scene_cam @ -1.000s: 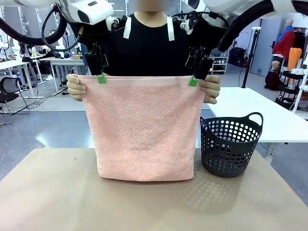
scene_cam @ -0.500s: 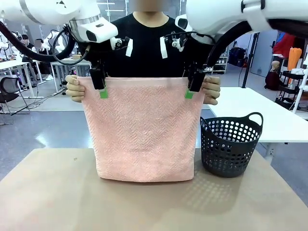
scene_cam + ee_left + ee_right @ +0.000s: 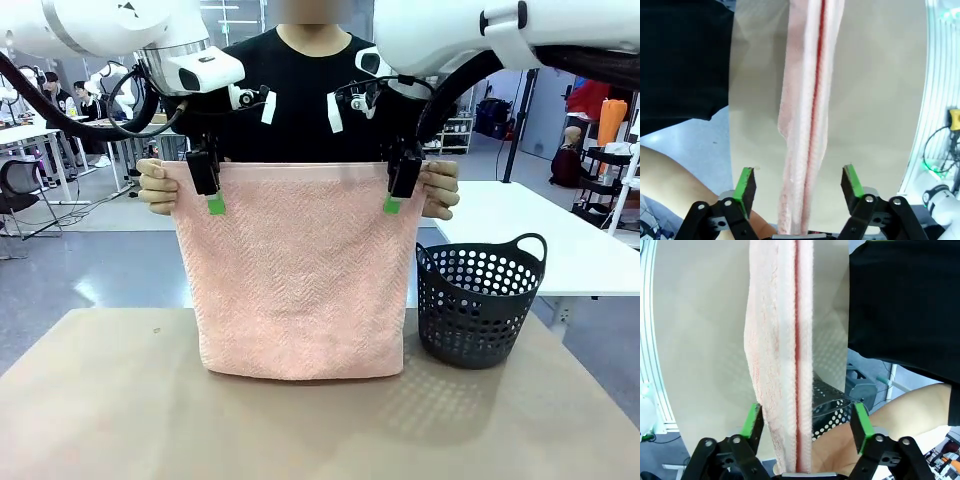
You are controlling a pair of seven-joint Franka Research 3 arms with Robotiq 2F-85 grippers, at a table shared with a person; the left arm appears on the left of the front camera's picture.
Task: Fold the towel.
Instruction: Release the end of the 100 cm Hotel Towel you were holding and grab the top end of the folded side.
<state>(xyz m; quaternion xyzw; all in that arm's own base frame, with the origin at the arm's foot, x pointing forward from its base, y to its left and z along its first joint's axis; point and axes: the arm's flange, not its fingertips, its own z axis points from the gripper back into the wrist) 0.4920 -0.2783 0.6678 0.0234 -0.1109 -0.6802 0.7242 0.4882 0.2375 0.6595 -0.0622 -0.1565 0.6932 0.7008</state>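
Note:
A person across the table holds the pale pink towel (image 3: 300, 270) up by its two top corners, and its bottom edge rests on the tan table (image 3: 100, 400). My left gripper (image 3: 210, 195) straddles the top edge near the person's hand (image 3: 158, 185). My right gripper (image 3: 395, 195) straddles it near the other hand (image 3: 440, 190). In the left wrist view the towel (image 3: 810, 100) runs edge-on between the wide-apart green pads of the left gripper (image 3: 800, 175). In the right wrist view the right gripper (image 3: 807, 415) stands just as wide around the towel (image 3: 780, 340). Both are open.
A dark grey perforated basket (image 3: 480, 305) stands on the table right of the towel, below my right gripper, and shows as the basket (image 3: 832, 410) in the right wrist view. The person's torso is directly behind the towel. Bare tabletop lies in front.
Both grippers have come down from just above the towel's top edge to straddle it, a little inward of the person's hands. The towel and hands have barely moved.

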